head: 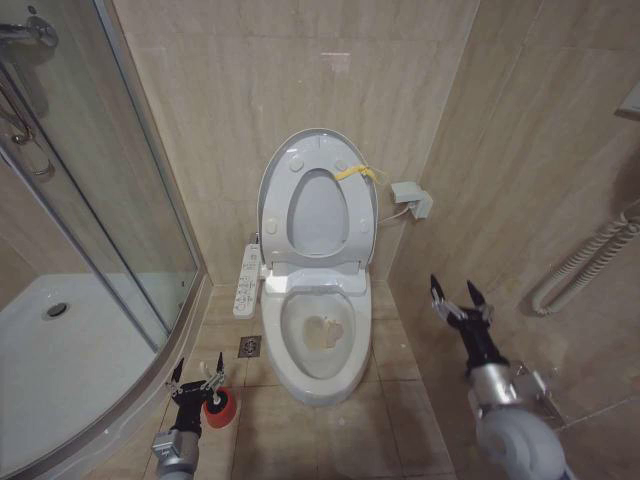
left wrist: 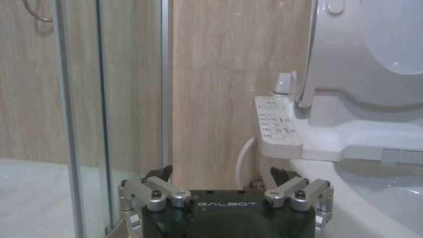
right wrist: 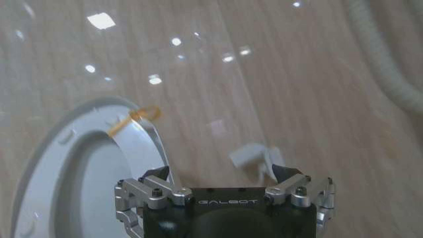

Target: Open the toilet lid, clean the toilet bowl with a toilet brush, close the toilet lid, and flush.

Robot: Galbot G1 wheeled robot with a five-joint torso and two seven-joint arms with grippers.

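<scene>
Both grippers, the left gripper (left wrist: 221,181) and the right gripper (right wrist: 221,173), share one build: a black housing printed with white GALBOT lettering, flanked by silver metal linkages fastened with small dark screws, ending in black fingertips. In the head view each arm carries a black wrist section above a rounded grey-silver segment.

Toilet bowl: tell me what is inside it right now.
The toilet bowl stands uncovered, the toilet lid raised against the wall. Inside shows a brownish stain patch around the drain area. No brush is in it. The near inner wall is hidden behind the front rim.
</scene>
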